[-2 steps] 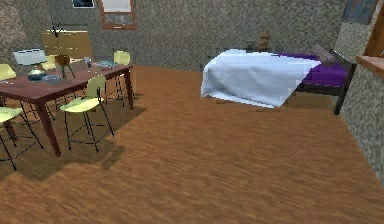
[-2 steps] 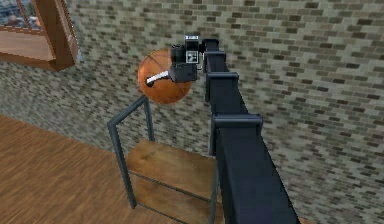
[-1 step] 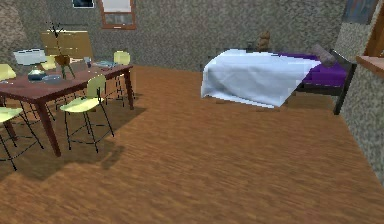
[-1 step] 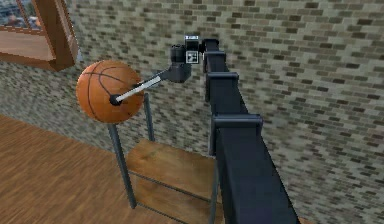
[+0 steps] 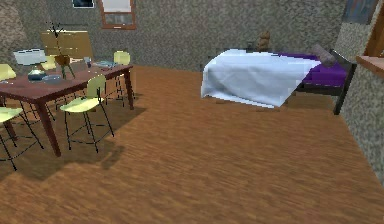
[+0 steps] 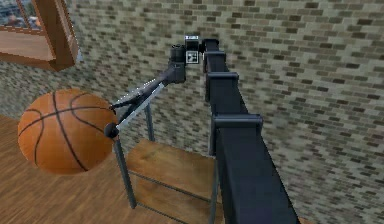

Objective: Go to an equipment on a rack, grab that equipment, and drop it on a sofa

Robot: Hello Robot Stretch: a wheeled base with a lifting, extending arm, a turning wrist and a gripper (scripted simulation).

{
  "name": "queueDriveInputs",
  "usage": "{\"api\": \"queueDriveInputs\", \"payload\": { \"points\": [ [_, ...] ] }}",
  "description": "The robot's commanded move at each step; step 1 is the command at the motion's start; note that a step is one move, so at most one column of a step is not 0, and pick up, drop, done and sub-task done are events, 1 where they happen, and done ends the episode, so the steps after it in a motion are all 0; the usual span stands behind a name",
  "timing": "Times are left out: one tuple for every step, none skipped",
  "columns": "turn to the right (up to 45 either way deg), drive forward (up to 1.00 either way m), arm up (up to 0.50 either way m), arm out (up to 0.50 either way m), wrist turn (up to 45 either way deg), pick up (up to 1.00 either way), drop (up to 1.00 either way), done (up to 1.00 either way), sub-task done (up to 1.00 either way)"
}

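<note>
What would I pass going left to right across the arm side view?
basketball → end effector → dark arm bar. The window frame and the wooden shelf overlap these from side to side, so they are left out of the order.

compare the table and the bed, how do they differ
The table is dark reddish wood; the bed has a dark frame and purple bedding. The table has yellow chairs around it; the bed has a white blanket draped over its left end. The table stands at the forward view's left, the bed at its right. Both rest on the wood floor.
</note>
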Motion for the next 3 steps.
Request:
{"api": "queueDriveInputs", "payload": {
  "points": [
    [0.0, 0.0, 0.0, 0.0, -15.0, 0.0, 0.0, 0.0, 0.0],
    [0.0, 0.0, 0.0, -0.42, 0.0, 0.0, 0.0, 0.0, 0.0],
    [-45.0, 0.0, 0.0, 0.0, 0.0, 0.0, 0.0, 0.0, 0.0]
  ]
}}
